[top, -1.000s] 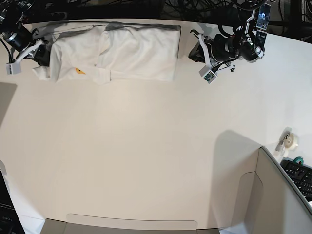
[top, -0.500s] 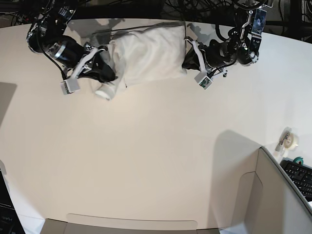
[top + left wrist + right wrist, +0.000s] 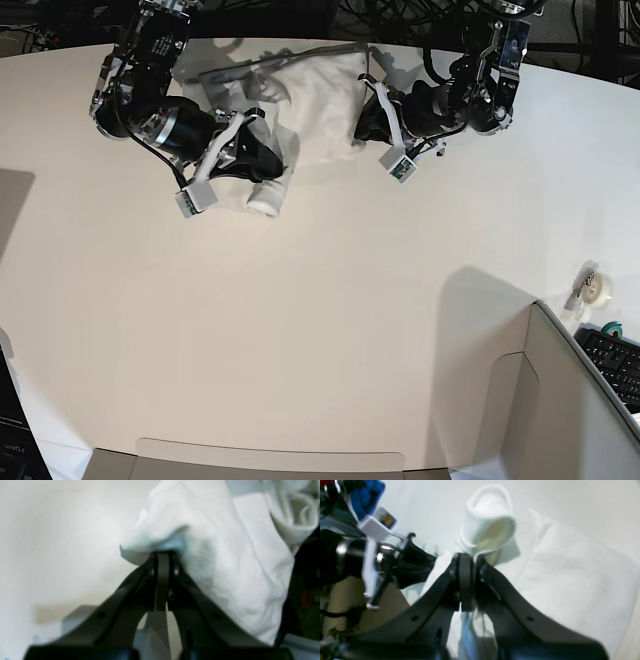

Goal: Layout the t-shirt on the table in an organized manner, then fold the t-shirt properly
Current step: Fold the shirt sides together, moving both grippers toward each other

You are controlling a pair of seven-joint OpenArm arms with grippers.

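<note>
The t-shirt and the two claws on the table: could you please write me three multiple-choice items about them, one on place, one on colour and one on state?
1. Where does the t-shirt lie on the table in the base view?
A. near the far edge
B. in the middle
C. at the near edge

2. What colour is the cloth that shows?
A. blue
B. white
C. grey

3. How do the left claw and right claw stand?
A. both wide open
B. only one shut
C. both shut on the t-shirt

Answers: 1 A, the shirt sits bunched between the two arms at the top of the base view. 2 B, every view shows plain white cloth. 3 C, each wrist view shows fingers pinched together with cloth at the tips.
</note>
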